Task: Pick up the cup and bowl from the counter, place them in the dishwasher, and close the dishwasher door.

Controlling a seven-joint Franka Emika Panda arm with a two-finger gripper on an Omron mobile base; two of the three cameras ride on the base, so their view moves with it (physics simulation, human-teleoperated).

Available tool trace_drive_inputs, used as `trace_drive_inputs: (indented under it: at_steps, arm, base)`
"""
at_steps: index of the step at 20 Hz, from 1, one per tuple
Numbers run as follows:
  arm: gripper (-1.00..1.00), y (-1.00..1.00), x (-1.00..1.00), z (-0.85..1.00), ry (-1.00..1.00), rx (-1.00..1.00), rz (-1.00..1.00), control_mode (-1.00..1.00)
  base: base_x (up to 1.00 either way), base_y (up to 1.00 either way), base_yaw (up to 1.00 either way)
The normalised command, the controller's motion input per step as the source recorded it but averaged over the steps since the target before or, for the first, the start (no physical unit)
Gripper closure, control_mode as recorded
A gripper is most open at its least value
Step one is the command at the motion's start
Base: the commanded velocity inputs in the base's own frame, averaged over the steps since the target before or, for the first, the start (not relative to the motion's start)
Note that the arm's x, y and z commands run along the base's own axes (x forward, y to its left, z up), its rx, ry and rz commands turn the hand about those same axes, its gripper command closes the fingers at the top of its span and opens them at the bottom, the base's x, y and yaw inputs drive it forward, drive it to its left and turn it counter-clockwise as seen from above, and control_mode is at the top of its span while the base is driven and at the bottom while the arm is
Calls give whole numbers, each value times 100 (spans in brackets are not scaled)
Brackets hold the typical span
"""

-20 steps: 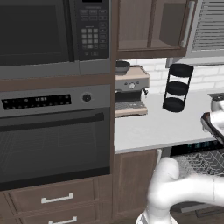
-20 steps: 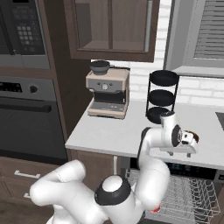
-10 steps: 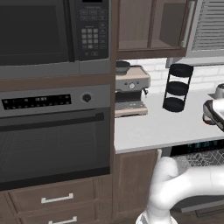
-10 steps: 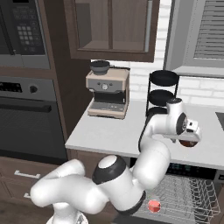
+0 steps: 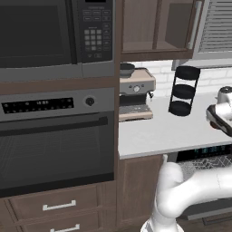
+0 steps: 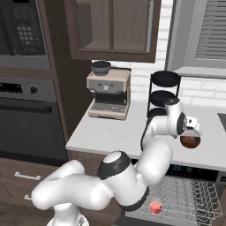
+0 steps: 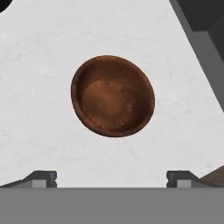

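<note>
You see the gripper point(image 7: 112, 177) above the brown bowl point(image 7: 113, 96), w/ fingers spread wide, holding nothing. The bowl sits upright on the counter point(image 7: 39, 131), apart from the tips. A red cup point(image 6: 155, 207) lies in the dishwasher point(image 6: 185, 201) rack.

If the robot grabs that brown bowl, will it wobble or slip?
The bowl looks like stiff wood, so it probably won't bend. It is wide and shallow, so it should sit steady on the counter. Its smooth round rim might slip from a loose grip.

The arm hides a bit of the bowl point(image 6: 191, 141) (right base view), and the dishwasher point(image 6: 185, 198) is cropped.
</note>
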Motion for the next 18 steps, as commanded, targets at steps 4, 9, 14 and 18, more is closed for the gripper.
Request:
trace_drive_inputs:
  at_steps: [4, 9, 14, 18]
  arm:
    - [-100, 0, 39, 0, 6, 0, 0, -100]
    - [-100, 0, 26, -5, 0, 0, 5, -100]
    - [-100, 0, 22, -5, 2, 0, 5, -100]
    - [-100, 7, 0, -16, 1, 0, 8, -100]
  base:
    - [0, 0, 0]
    - [0, 0, 0]
    - [0, 0, 0]
    - [0, 0, 0]
